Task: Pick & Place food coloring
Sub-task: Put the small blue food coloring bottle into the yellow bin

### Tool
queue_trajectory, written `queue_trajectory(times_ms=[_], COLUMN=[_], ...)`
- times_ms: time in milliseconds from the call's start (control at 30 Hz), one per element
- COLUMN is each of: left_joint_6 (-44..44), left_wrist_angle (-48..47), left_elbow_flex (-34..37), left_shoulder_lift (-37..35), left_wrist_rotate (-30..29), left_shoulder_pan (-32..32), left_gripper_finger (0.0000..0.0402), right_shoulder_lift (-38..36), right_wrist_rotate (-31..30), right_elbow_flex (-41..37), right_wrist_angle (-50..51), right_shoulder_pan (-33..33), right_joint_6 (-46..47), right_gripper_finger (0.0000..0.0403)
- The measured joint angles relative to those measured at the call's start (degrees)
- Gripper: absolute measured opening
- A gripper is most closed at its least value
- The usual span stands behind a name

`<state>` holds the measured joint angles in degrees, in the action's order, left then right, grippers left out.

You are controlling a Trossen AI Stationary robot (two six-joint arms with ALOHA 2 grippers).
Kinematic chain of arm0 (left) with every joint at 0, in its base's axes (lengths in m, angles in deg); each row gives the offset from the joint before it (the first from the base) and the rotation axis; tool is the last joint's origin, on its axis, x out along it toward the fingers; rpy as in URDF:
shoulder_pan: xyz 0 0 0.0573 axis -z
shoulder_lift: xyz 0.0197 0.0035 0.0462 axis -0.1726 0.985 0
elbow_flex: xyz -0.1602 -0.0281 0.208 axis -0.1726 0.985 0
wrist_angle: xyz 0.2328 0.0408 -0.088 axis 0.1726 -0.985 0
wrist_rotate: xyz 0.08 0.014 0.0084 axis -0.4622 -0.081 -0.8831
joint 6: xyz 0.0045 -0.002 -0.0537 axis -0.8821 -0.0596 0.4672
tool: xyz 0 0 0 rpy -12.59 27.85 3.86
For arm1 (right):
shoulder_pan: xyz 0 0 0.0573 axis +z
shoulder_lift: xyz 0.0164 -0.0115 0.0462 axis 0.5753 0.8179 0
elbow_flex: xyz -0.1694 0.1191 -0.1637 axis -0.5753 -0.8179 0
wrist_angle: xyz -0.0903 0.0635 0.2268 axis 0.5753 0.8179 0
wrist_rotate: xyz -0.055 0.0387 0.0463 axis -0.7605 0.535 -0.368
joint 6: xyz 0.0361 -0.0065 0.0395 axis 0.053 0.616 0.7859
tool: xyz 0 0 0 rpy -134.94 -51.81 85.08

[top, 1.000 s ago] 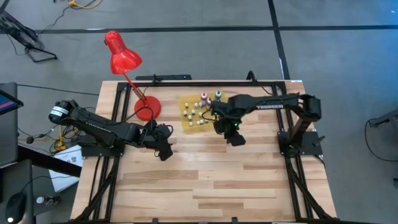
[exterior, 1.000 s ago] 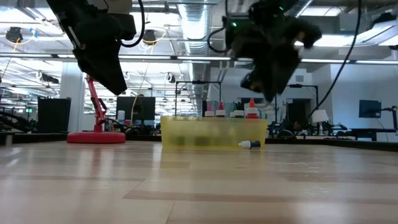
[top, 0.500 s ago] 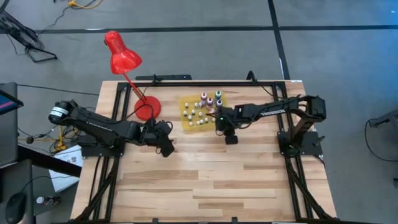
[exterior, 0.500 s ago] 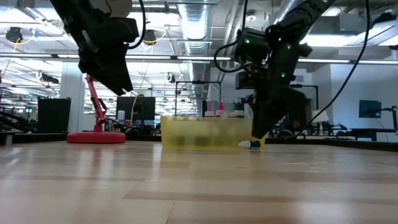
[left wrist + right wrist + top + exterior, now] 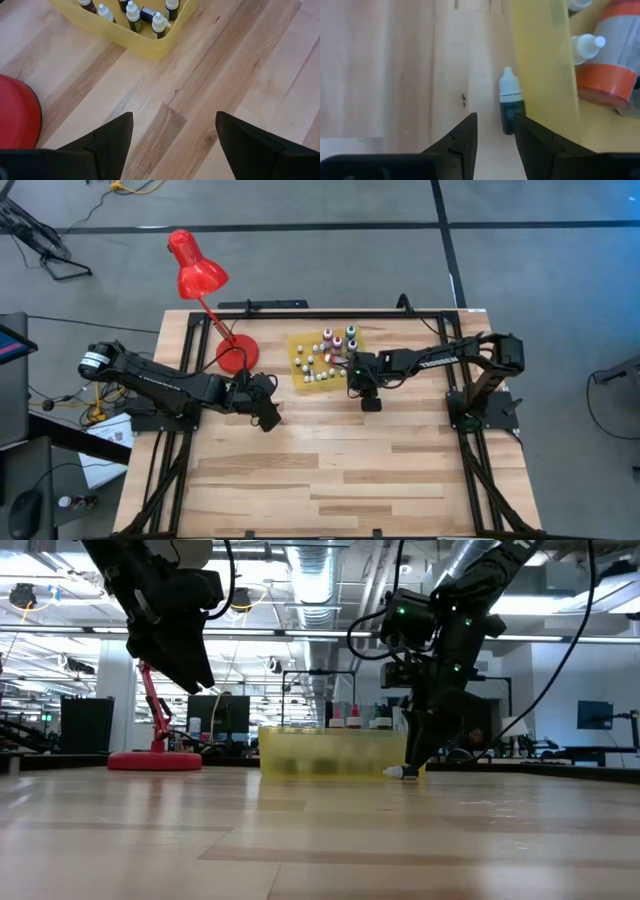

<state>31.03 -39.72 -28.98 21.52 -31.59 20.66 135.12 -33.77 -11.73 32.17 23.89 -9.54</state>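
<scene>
The food coloring bottles [image 5: 325, 350] stand with pale caps up in a yellow tray [image 5: 305, 372] at the table's far middle. One dark bottle [image 5: 510, 106] lies on its side on the wood [image 5: 403, 772], just outside the tray's wall [image 5: 540, 75]. My right gripper [image 5: 495, 131] is partly open and points steeply down over that bottle's dark end [image 5: 410, 762]. The bottle lies just ahead of the gap, nearer one finger. My left gripper [image 5: 175, 125] hovers open above bare wood [image 5: 262, 415], left of the tray.
A red desk lamp [image 5: 198, 272] stands on its round base [image 5: 237, 355] left of the tray, close to my left gripper. A larger bottle with an orange band [image 5: 615, 65] lies on its side in the tray by the wall. The near half of the table [image 5: 330, 470] is bare wood.
My right gripper has come down toward the table and tipped from a downward slant to more steeply downward. It now stands just over the lying bottle beside the tray. The gap between its fingers looks unchanged, and the bottle has stayed where it lay.
</scene>
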Motion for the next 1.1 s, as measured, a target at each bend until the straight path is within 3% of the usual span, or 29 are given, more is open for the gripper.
queue_trajectory(times_ms=[167,1100], left_joint_6=[0.0,-0.7], left_wrist_angle=[0.0,0.0], left_elbow_flex=[0.0,0.0], left_shoulder_lift=[0.0,0.0], left_wrist_rotate=[0.0,0.2], left_shoulder_pan=[0.0,0.0], left_gripper_finger=[0.0277,0.0277], right_shoulder_lift=[0.0,0.7], right_wrist_rotate=[-4.7,-6.5], right_elbow_flex=[-1.6,-4.6], right_wrist_angle=[-3.7,-5.3], right_shoulder_pan=[-0.3,-1.1], right_joint_6=[0.0,0.0], right_gripper_finger=[0.0118,0.0118])
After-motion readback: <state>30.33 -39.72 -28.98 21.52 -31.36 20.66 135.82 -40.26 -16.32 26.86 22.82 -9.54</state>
